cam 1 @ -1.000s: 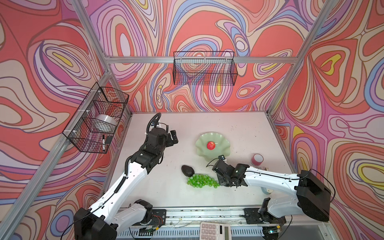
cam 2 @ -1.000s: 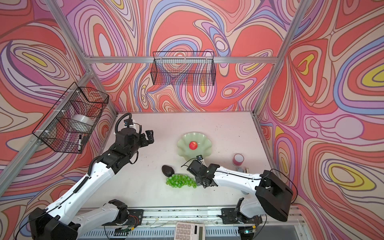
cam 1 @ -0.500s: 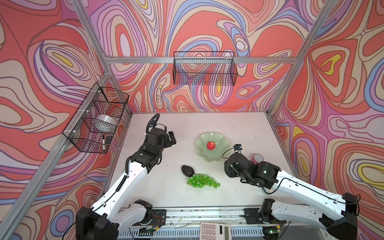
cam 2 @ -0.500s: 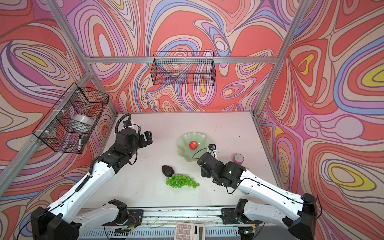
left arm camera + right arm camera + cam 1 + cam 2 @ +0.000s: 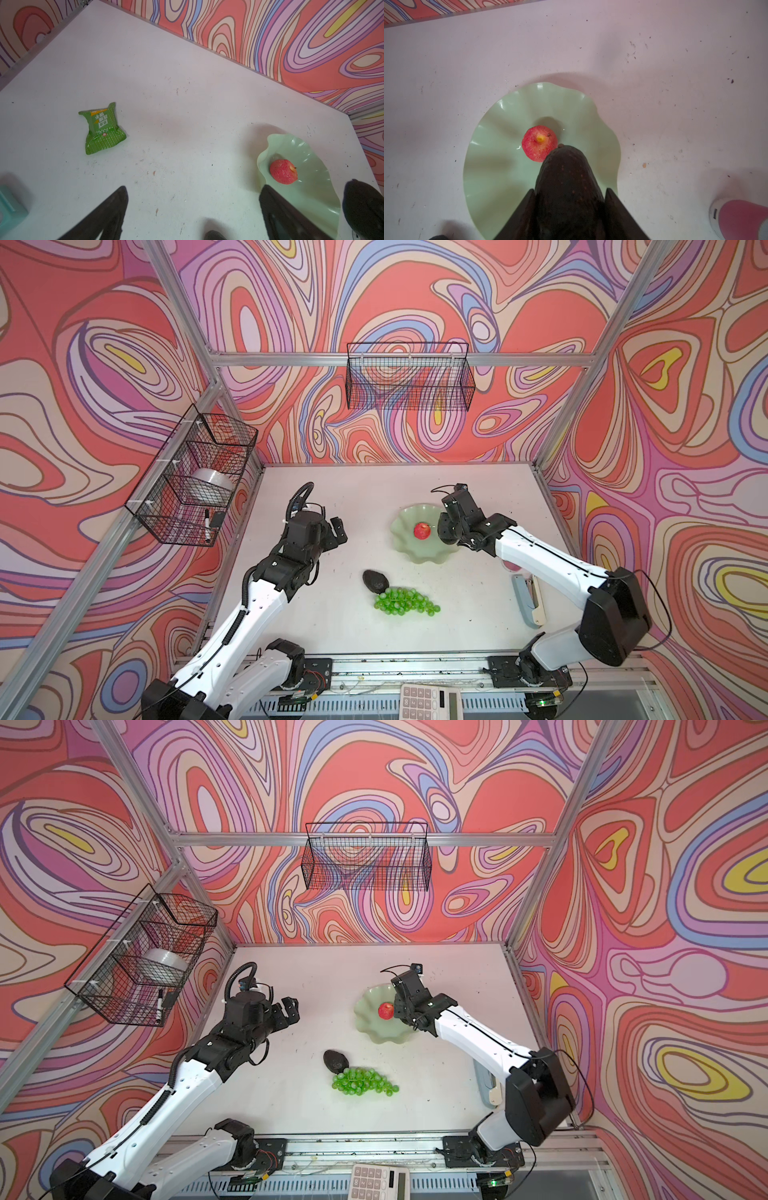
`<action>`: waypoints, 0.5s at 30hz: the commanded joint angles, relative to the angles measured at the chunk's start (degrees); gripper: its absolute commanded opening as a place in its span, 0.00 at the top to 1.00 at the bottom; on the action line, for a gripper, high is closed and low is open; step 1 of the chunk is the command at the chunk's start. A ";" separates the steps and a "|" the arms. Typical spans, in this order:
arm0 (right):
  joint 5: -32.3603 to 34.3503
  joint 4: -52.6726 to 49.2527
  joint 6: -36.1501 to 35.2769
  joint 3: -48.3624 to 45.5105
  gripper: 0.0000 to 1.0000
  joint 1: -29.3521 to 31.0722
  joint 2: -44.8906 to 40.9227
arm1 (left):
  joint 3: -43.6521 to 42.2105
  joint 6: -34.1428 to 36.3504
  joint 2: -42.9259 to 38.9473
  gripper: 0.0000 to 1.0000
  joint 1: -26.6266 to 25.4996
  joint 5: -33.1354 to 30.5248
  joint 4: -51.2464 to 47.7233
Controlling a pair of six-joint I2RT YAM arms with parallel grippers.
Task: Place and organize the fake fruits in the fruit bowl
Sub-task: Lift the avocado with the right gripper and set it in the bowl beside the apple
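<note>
Table: the white top fills the lower centre of both top views, and all the fruit lies around its middle.

Left gripper: you have it left of centre in both top views, well apart from every fruit. In the left wrist view its fingers stand wide apart over bare table and grasp nothing.

Right gripper: it is clamped on the gripped avocado, with a finger pressed to each flank. In both top views it hangs over the right part of the fruit bowl, just right of the apple.

Fruit bowl: the pale green, wavy-rimmed bowl sits right of centre on the table.

Grapes: you see the bright green bunch lying on the table below the bowl and outside it, in both top views.

Loose avocado: it is dark and lies on the table, touching the bunch's upper left end.

Gripped avocado: in the right wrist view its narrow end overlaps the apple's edge. You cannot tell whether the two touch.

Apple: the small red apple rests near the bowl's middle, with its yellow stem end facing the camera.

Snack packet: the green packet shows left of centre in the left wrist view, on bare table, well apart from the bowl.
</note>
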 commanded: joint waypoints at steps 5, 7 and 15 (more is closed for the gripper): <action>-1.82 9.66 -0.97 1.83 0.56 -2.49 8.18 | -3.01 -2.62 -3.21 0.03 0.40 5.87 -6.66; -1.92 10.42 -0.97 2.09 0.56 -2.62 9.75 | -3.15 -2.59 -3.13 0.04 0.39 7.91 -8.03; -2.57 12.43 0.46 1.60 0.55 -2.75 13.55 | -4.95 -6.33 -1.56 0.07 0.40 16.48 -13.04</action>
